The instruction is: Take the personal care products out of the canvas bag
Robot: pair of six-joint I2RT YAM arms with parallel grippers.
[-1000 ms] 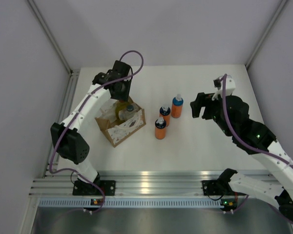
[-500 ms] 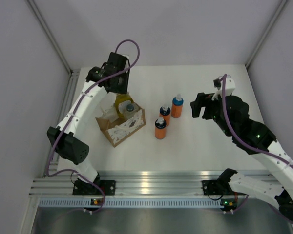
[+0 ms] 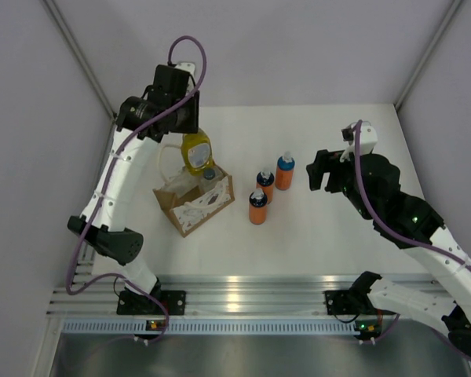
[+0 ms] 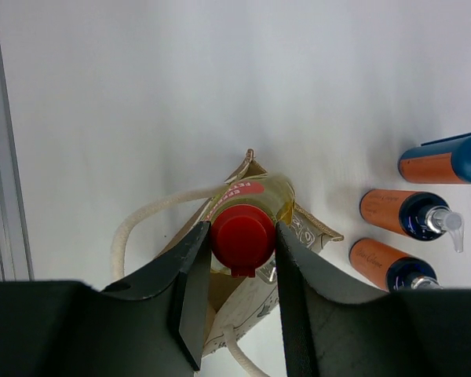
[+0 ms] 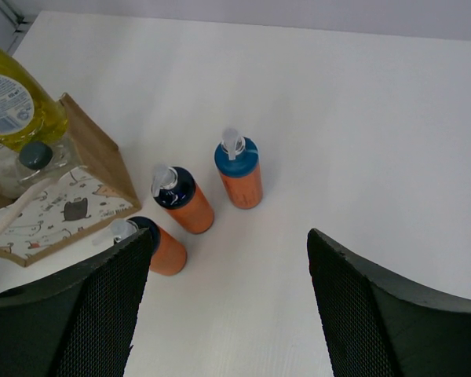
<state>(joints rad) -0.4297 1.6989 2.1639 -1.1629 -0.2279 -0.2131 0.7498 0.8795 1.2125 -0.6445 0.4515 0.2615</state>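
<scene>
The yellow bottle [image 3: 196, 151] is seen left of centre in the overhead view. It is clamped at its red cap [image 4: 239, 236] by the left gripper [image 3: 190, 132]. In the left wrist view the two dark fingers [image 4: 190, 275] are pressed against either side of the cap, and the bottle hangs straight below them. The bottle is raised over the far edge of the bag [image 3: 198, 208]. Whether its base is clear of the rim cannot be told.

The bag is stood on the white table [image 3: 337, 133] at centre left, turned at an angle to the table edges. A white loop handle [image 4: 133, 228] is draped out to the left of it. Inside the bag, the pale bottle [image 3: 208, 177] is seen upright, with its dark cap [image 5: 35, 153] just beneath the yellow bottle in the right wrist view.

Three orange bottles are stood upright on the table just right of the bag, close together but apart. One [image 3: 257, 208] is nearest the bag, one [image 3: 265, 186] is behind it, and the third [image 3: 285, 171] is farthest right and back.

The right gripper [image 3: 318, 171] is held above the table at the right of the overhead view, well apart from the orange bottles. Its jaws are spread wide, and nothing is seen between them in the right wrist view.
</scene>
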